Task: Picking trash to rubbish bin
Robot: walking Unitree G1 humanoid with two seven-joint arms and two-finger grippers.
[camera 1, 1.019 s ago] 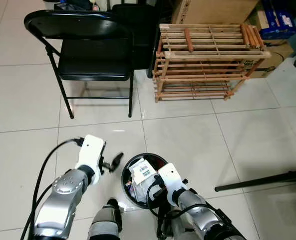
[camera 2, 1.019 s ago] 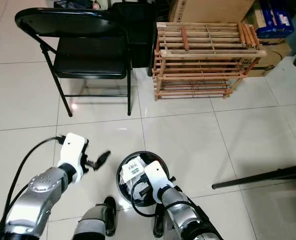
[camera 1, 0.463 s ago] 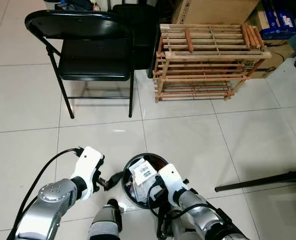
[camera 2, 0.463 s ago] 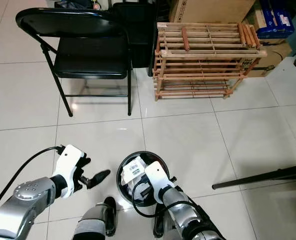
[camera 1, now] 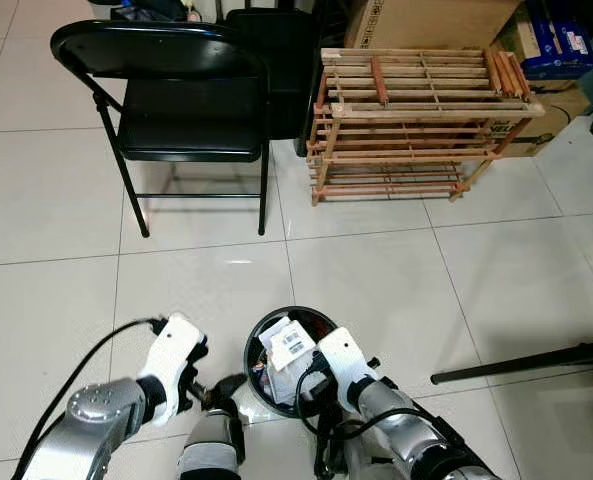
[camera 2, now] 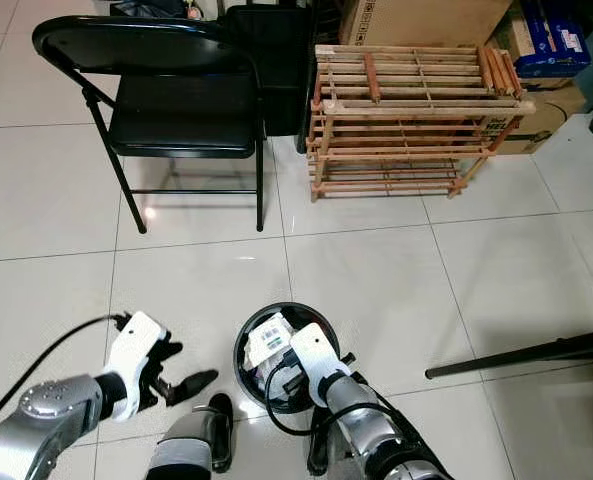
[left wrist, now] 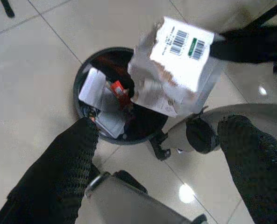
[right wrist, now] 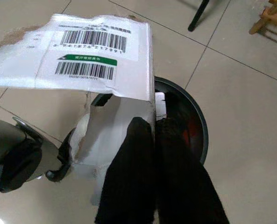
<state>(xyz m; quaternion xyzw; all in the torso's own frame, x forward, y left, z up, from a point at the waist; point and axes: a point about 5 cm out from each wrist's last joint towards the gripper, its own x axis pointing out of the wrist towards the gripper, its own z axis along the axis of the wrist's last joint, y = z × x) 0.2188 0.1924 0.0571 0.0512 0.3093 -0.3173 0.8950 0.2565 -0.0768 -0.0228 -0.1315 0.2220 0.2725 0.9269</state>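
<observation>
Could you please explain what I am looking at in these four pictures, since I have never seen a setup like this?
This is a humanoid robot with two silver arms, each ending in a gripper of two long black fingers. The two wide pictures come from a stereo camera on its head, looking down at a tiled floor. The other two come from cameras on its wrists, looking along the fingers.

In front of the robot stands a round black rubbish bin that already holds some scraps. The right gripper is shut on a torn white package with barcode labels, holding it over the bin. The left gripper is open, holds nothing and hovers low beside the bin.

Farther back stand a black folding chair, a wooden rack and cardboard boxes.
</observation>
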